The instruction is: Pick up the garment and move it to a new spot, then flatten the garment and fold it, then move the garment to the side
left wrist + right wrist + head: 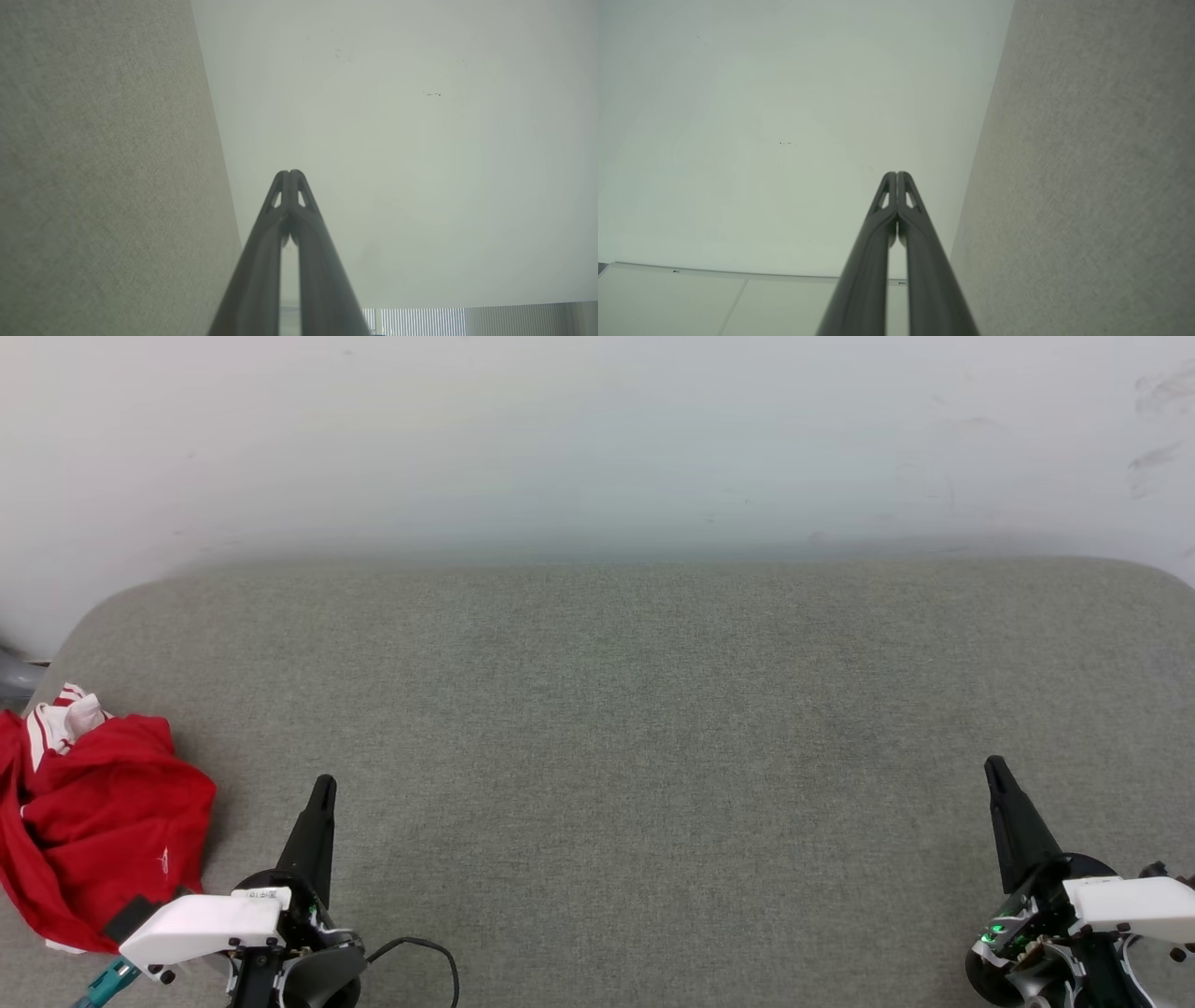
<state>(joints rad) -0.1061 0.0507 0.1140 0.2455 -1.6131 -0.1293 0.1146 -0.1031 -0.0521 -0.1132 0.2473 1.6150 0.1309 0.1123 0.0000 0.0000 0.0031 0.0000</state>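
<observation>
Stage: not begun; pick-up, flattening, folding and side move all judged outstanding | grey padded surface (653,709) against pale wall (597,429) | garment (112,807) crumpled at near left edge (striped trim at far end) | left gripper (323,786) just right of it, right gripper (994,765) well apart, both pinched together, holding nothing | black cable (425,947) near left, no obstacle.

Grey-green fabric bench (597,709) sitting against a pale wall (597,429)
Its rounded far corners are curving at mid-left and mid-right of the frame; faint dark scuffs (1158,392) are showing at the wall's upper right, and a pale slatted strip (420,322) is running along the left wrist view's lower right.
</observation>
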